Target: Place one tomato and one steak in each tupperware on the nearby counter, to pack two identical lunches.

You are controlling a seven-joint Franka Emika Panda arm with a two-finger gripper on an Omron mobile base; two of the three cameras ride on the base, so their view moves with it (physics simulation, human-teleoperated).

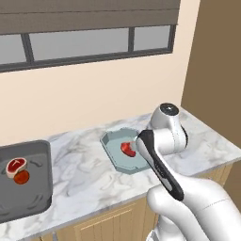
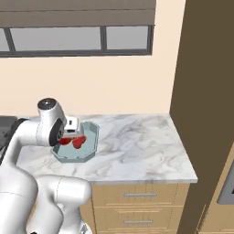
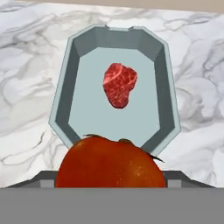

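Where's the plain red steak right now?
The plain red steak lies flat inside the teal tupperware on the counter, near the box's middle; in the hand view a tomato held in the gripper shows just short of it.

Nothing to read here: no lettering, labels, brands, numbers or signs anywhere on the surfaces, box, food or the arm, in any of the three views.

Two tomatoes (image 3: 111, 162) (image 1: 21, 177), two steaks (image 3: 119, 84) (image 1: 15, 165), one tupperware box (image 1: 109, 141) (image 1: 40, 188).
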